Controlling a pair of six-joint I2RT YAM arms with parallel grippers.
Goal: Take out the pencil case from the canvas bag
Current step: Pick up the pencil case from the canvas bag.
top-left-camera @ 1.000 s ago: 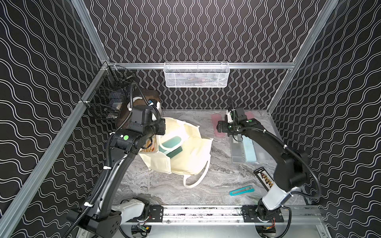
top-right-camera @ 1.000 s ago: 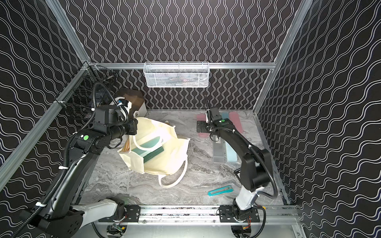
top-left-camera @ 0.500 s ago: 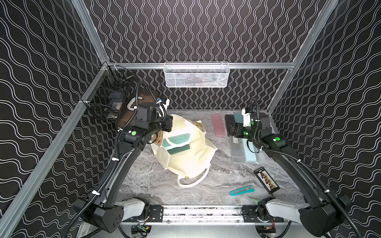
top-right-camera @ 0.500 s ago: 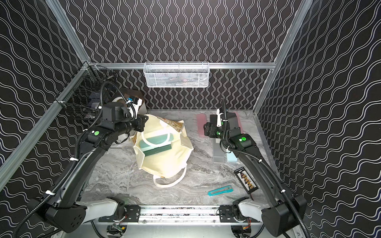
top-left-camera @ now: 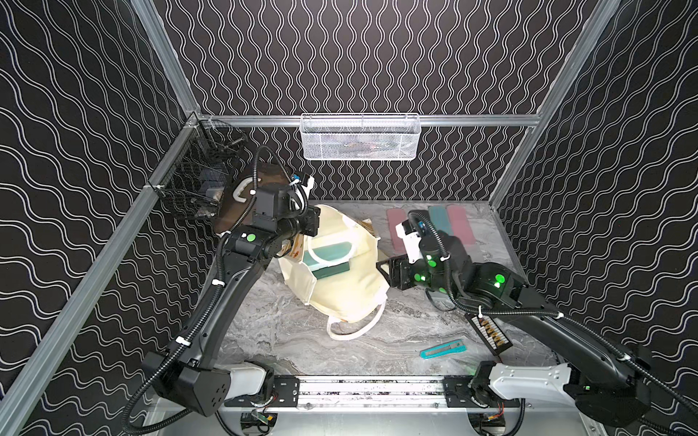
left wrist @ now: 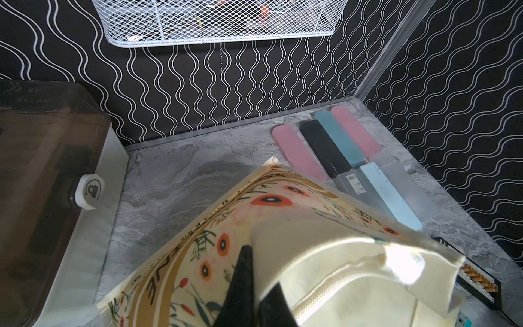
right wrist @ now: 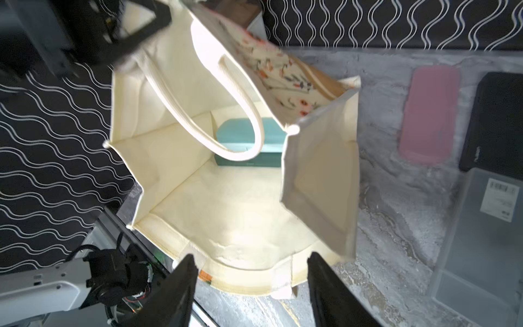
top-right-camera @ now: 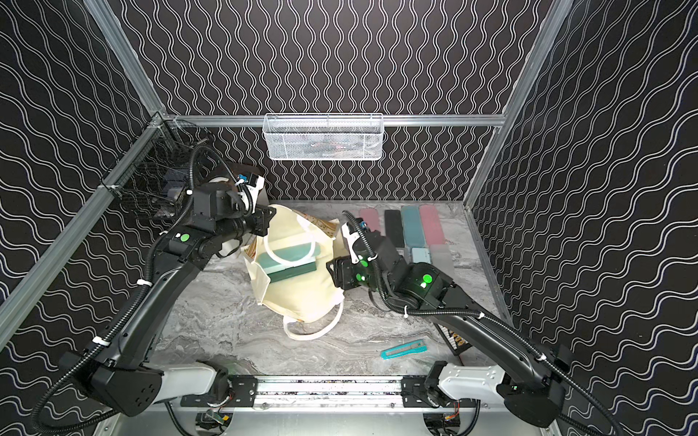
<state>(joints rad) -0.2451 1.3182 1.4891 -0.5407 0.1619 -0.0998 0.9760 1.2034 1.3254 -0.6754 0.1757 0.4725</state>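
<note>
The cream canvas bag (top-left-camera: 347, 290) stands open in the middle of the table, with its floral side (left wrist: 215, 232) turned toward the back. A teal pencil case (top-left-camera: 330, 252) lies inside at the bottom, under a loop handle (right wrist: 243, 110), and shows in both top views (top-right-camera: 291, 253) and in the right wrist view (right wrist: 236, 134). My left gripper (top-left-camera: 311, 222) is shut on the bag's upper rim (left wrist: 325, 254) and holds it up. My right gripper (top-left-camera: 387, 266) hovers open at the bag's right side, and the near rim (right wrist: 243, 280) shows between its fingertips (right wrist: 186, 263).
Several flat cases, pink (top-left-camera: 396, 228), black and teal, lie in a row at the back right beside translucent boxes (right wrist: 481, 240). A teal utility knife (top-left-camera: 442, 349) and a black strip (top-left-camera: 489, 336) lie front right. A brown-lidded white box (left wrist: 51, 184) stands back left.
My right arm has swung from the cases at the back right over to the bag's side, and its jaws have narrowed. The left gripper has pulled the bag's rim a little rightward, keeping the bag open.
</note>
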